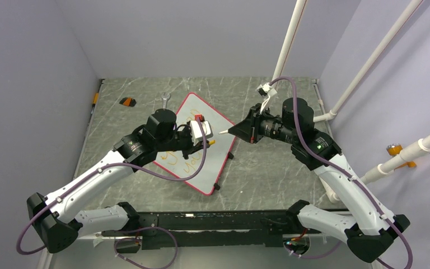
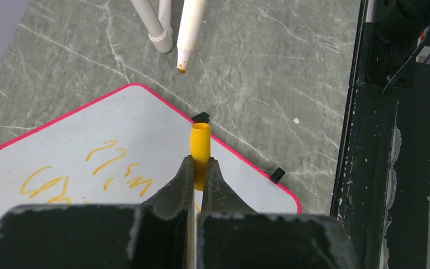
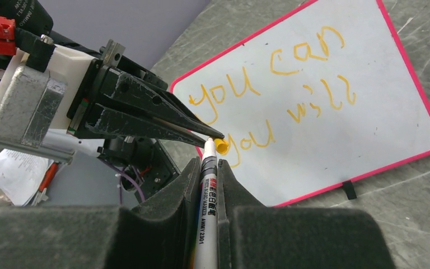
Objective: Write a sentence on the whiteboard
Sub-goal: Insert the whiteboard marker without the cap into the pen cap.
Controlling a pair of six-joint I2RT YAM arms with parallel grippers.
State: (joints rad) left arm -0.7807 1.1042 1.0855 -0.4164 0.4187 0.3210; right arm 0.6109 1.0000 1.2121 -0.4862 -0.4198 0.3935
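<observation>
You've got one whiteboard [image 1: 217, 158], one marker [image 3: 208, 210], one yellow cap [image 2: 200, 147], four orange words [image 3: 269, 95] in two lines, one wrench [image 1: 165, 98].

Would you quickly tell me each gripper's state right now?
The left gripper is shut on the small yellow plastic marker cap.
The right gripper is shut on the white cylindrical marker pen.

left arm [image 1: 92, 179] over whiteboard [image 1: 217, 161], pipes [image 1: 289, 39] beyond

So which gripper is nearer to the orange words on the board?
Left. The left gripper, shut on the yellow cap, hangs over the whiteboard close beside the words. The right gripper, holding the marker, is past the board's edge, farther off.
</observation>
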